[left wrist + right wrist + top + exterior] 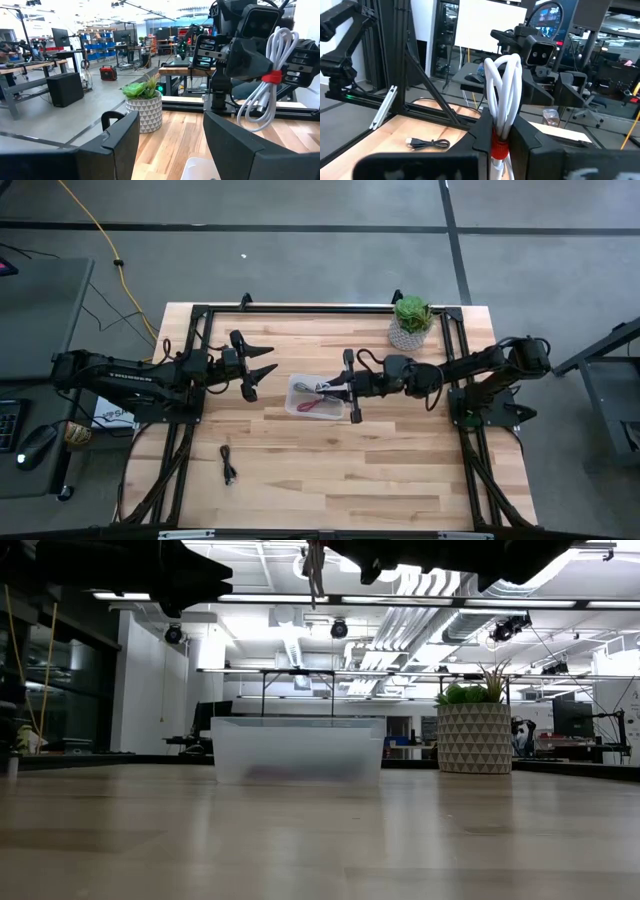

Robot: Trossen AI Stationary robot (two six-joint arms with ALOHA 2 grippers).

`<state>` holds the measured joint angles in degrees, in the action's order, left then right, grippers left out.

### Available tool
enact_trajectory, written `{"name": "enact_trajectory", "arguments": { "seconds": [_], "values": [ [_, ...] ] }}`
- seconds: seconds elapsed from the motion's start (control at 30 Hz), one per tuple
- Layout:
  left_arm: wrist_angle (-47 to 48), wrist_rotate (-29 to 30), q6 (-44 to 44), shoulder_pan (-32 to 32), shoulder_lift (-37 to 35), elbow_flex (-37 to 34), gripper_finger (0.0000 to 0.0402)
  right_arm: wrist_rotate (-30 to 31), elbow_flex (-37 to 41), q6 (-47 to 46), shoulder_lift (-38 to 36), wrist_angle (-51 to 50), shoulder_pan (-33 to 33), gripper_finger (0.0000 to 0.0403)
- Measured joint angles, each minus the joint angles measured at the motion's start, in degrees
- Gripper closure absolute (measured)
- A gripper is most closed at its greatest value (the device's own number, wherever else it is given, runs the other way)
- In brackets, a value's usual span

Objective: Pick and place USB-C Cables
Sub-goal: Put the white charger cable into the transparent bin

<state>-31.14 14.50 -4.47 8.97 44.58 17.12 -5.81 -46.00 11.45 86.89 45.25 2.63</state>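
My right gripper (340,388) hovers over a clear plastic box (294,404) at the table's middle, shut on the white cable bundle with a red tie (502,95), which also shows in the left wrist view (265,75). The dark red cable (318,408) and a grey one (304,389) lie inside the box. The black cable (228,466) lies on the wood toward the near left and also shows in the right wrist view (427,144). My left gripper (268,359) is open and empty, held above the table just left of the box. My right gripper pinches the white bundle between its two fingers at the red tie (499,148), near the bundle's middle. The fingers lie about level, coming from the table's right. The bundle is lifted clear above the box, and its looped end (504,67) stands past the fingertips.
A green plant in a white patterned pot (411,322) stands at the far right of the table. Black frame rails (300,308) run along the far edge and both sides. The near half of the wooden top holds only the black cable.
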Motion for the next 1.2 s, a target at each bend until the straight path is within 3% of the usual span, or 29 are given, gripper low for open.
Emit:
{"name": "enact_trajectory", "arguments": {
  "seconds": [0.37,0.5,0.6,0.7,0.93,1.2],
  "values": [
    [-0.01,0.02,0.00,0.00,0.00,0.00,0.0202,2.42,-1.03,-3.02,3.94,-1.64,-1.05,0.0382],
    [-0.04,0.02,0.00,0.00,0.00,0.00,0.0202,3.09,-8.87,-5.42,8.43,-16.20,-1.90,0.0382],
    [-0.04,0.00,0.00,0.00,0.00,0.00,0.0202,7.28,-17.18,-3.90,13.37,-32.06,-1.54,0.0382],
    [-0.04,0.00,0.00,0.00,0.00,0.00,0.0202,10.04,-23.49,-3.84,18.37,-41.44,-1.38,0.0382],
    [-0.02,0.00,-0.02,0.00,0.00,0.00,0.0202,12.91,-31.61,-5.48,26.30,-54.86,-1.64,0.0382],
    [-0.02,0.00,-0.02,-0.02,0.00,0.00,0.0202,16.03,-32.52,-8.46,26.91,-61.70,-1.79,0.0382]
  ]
}}
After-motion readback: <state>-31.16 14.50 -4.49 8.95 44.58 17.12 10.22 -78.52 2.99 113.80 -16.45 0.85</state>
